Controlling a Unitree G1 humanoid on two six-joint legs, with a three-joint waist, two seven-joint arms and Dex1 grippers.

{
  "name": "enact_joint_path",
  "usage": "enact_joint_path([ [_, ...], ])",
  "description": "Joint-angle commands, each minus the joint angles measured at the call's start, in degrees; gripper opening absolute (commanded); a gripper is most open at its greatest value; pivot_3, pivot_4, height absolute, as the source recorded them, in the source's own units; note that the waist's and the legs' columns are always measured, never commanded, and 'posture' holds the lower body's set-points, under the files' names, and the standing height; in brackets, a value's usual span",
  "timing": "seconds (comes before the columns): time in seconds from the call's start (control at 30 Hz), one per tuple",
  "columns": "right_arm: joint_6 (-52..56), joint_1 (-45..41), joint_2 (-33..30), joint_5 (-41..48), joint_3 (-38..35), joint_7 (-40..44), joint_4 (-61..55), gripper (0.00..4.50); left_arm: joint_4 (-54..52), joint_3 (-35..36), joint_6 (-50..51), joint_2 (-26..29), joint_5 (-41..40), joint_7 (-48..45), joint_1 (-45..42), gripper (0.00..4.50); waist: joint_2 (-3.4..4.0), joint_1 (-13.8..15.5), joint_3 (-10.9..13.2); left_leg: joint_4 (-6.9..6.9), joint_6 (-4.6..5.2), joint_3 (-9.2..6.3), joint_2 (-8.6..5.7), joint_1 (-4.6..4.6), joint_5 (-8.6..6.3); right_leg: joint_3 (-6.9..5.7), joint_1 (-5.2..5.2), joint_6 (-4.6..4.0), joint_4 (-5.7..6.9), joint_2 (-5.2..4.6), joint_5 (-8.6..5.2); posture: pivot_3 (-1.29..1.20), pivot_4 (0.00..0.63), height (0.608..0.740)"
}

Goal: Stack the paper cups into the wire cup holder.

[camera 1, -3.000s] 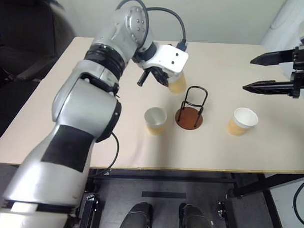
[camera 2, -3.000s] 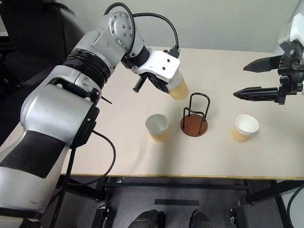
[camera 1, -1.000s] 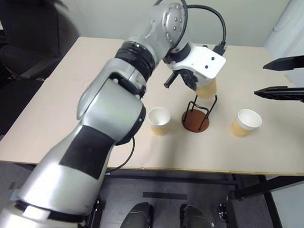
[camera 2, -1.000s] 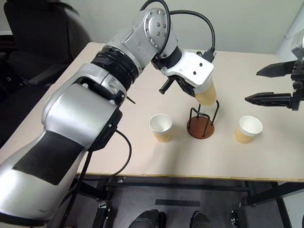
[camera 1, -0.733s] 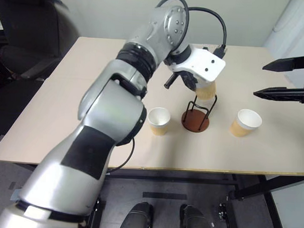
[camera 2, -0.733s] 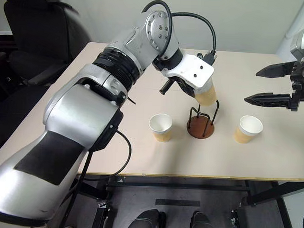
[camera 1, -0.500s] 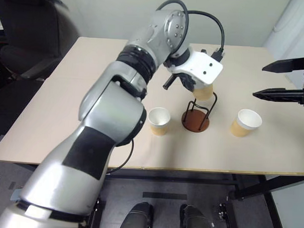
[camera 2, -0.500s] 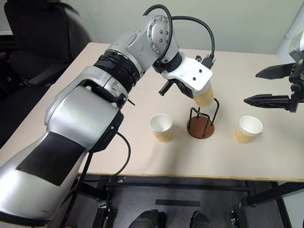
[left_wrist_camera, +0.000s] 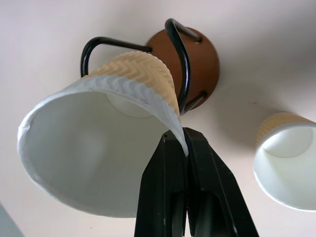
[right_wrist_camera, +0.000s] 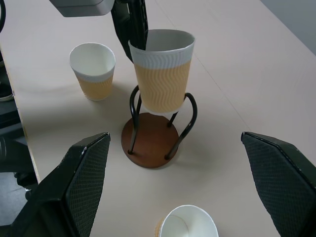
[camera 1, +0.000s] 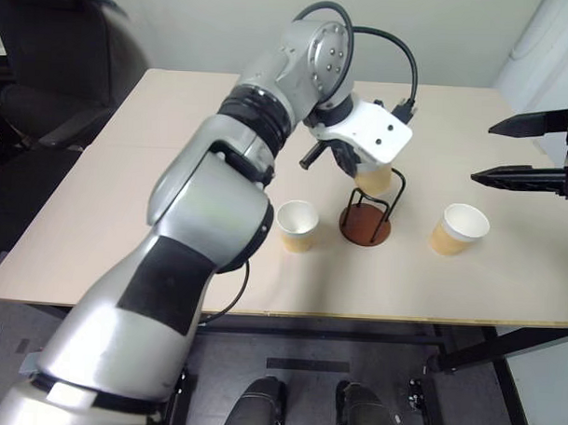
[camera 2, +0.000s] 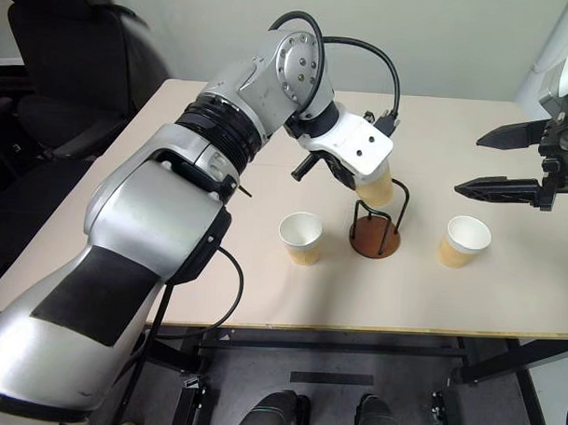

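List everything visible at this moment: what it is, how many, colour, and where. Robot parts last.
held paper cup: one, tan-yellow with white rim, pinched at its rim, bottom lowered between the holder's wire loops, base not yet on the disc.
standing paper cups: two, same colours, upright on the table, one left of the holder, one right of it.
wire cup holder: one, reddish-brown disc with black wire loops, mid-table.
table: one, beige.
chair: one, black, beyond the table's left end.
left gripper: black fingers shut on the cup's rim.
right gripper: black, open, above the table's right end.
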Motion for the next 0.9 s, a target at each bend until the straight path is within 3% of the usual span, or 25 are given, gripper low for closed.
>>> enact_joint_path([
  [0.03, -0.59, -1.3, -1.4, 0.38, -2.27, -0.23, -0.74, 4.33, -0.79, 0.92, -0.74, 0.6, -0.96, -1.47, -0.72, 0.05, 0.0, 0.0, 0.0, 0.0, 0.0, -0.01, 0.0, 0.0, 0.0, 0.0, 0.0, 0.0, 0.0, 0.0, 0.0, 0.0, 0.15, 0.74],
  [0.4, -0.81, -1.03, -1.26, 0.29, -2.16, -0.26, -0.57, 4.33, -0.56, 0.33, 1.06, 0.76, -0.28, -2.55, 0.09, 0.05, 0.0, 0.0, 0.0, 0.01, 0.01, -0.01, 0.0, 0.0, -0.01, 0.0, 0.0, 0.0, 0.01, 0.0, 0.0, 0.0, 0.15, 0.74],
  [0.43, -0.81, -0.87, -1.27, 0.32, -2.22, -0.27, -0.67, 4.33, -0.57, 0.42, 1.12, 0.73, -0.4, -2.77, 0.27, 0.22, 0.0, 0.0, 0.0, 0.01, 0.01, -0.01, 0.01, 0.0, -0.01, 0.0, 0.0, 0.0, 0.01, -0.01, 0.0, 0.0, 0.15, 0.74],
  [0.5, -0.82, -0.64, -1.28, 0.37, -2.33, -0.32, -0.76, 4.33, -0.61, 0.35, 0.95, 0.7, -0.25, -2.0, 0.52, 0.58, 0.0, 0.0, 0.0, 0.01, 0.01, 0.0, 0.01, 0.0, -0.01, 0.0, 0.0, 0.0, 0.01, 0.0, 0.0, 0.0, 0.15, 0.74],
  [0.87, -1.03, -0.48, -1.31, 0.19, -2.21, -0.3, -0.54, 4.33, -0.61, 1.81, 2.18, 0.8, -1.34, 0.51, 1.02, 4.49, 0.0, 0.01, 0.0, 0.02, 0.02, -0.01, 0.0, 0.0, 0.0, 0.0, 0.01, 0.01, 0.01, -0.01, 0.01, 0.0, 0.15, 0.74],
  [0.9, -1.03, -0.51, -1.29, 0.17, -2.17, -0.3, -0.5, 4.33, -0.6, 2.38, 2.62, 0.93, -1.86, 0.74, 0.98, 4.49, 0.0, 0.01, 0.0, 0.02, 0.02, 0.0, 0.01, 0.0, 0.0, 0.0, 0.01, 0.01, 0.01, -0.01, 0.01, 0.0, 0.15, 0.74],
])
